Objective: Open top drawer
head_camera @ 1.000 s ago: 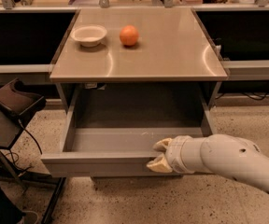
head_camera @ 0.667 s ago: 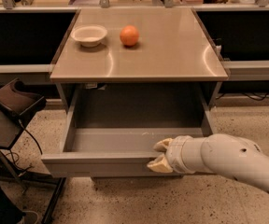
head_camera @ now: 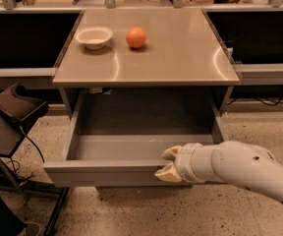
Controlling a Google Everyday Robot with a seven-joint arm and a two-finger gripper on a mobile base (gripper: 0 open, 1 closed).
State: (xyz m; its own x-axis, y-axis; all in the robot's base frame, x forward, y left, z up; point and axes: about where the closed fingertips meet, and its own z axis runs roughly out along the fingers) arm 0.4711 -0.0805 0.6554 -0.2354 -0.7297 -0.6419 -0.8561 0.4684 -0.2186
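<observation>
**Top drawer drawn out, gripper on its front edge**

Camera view: I see the top drawer point(head_camera: 99, 173) pulled well out from under the cabinet top point(head_camera: 176, 53). Its plain grey inside is bare and open to the camera, and its front panel is the part nearest me, low in the frame. The gripper point(head_camera: 167, 163) sits at that front panel, right of its middle. One pale finger is inside the lip and the other is against the outer face, and I read it as letting go of the panel. The white arm point(head_camera: 240, 167) comes in from the lower right, above the speckled floor point(head_camera: 146, 210). On the cabinet top, well back from the action, a small white bowl point(head_camera: 94, 36) stands just beside an orange point(head_camera: 136, 37).

My judgement is that the pull is at or close to its end, since most of the drawer's depth is exposed. The next move calls for fully letting go of the panel and backing the arm straight out toward me. It should not lift or twist, so the drawer isn't dragged sideways or nudged back in.
</observation>
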